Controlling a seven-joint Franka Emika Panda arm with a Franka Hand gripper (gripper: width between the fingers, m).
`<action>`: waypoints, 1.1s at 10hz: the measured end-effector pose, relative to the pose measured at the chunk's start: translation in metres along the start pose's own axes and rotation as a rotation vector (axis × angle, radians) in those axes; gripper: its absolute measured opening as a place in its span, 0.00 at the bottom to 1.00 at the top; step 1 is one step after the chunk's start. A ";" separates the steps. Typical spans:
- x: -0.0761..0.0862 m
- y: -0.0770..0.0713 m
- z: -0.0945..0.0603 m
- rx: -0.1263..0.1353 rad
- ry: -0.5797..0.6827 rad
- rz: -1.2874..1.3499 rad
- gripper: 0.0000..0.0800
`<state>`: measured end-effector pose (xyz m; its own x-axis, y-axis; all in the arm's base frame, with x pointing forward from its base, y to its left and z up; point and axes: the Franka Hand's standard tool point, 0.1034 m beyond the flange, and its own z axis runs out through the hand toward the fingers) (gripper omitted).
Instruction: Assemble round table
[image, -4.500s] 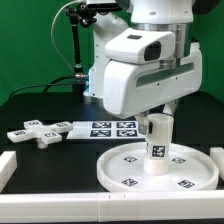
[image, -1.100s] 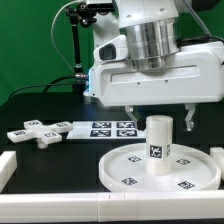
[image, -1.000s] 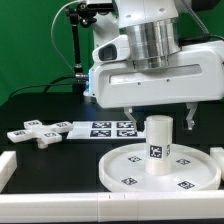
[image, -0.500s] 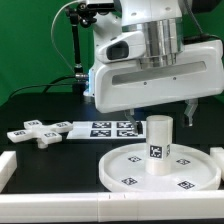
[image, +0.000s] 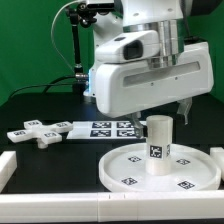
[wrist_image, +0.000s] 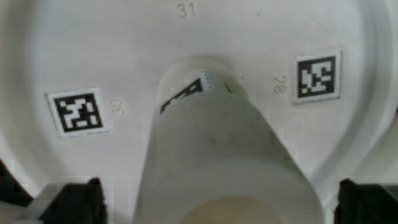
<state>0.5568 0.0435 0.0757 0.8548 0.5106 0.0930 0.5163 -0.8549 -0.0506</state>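
On disc (image: 108, 168), leg (image: 158, 145) upright; gripper (wrist_image: 217, 200) spread wide astride its top, seemingly not touching; cross base (image: 32, 132) well apart.

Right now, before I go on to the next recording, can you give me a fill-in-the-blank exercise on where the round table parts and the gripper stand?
1. The leg stands ____ on the disc.
2. The cross-shaped base lies off the disc, to the exterior view's ____ of it.
3. The gripper is above the leg, and it is ____, with one finger on each side in the wrist view.

Missing words: upright; left; open.
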 end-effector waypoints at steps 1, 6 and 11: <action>0.000 -0.001 0.001 -0.002 -0.006 -0.070 0.81; -0.003 0.003 0.000 -0.013 -0.047 -0.463 0.81; 0.010 0.003 -0.003 -0.043 -0.106 -0.879 0.81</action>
<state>0.5664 0.0456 0.0792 0.1519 0.9883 -0.0118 0.9879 -0.1514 0.0336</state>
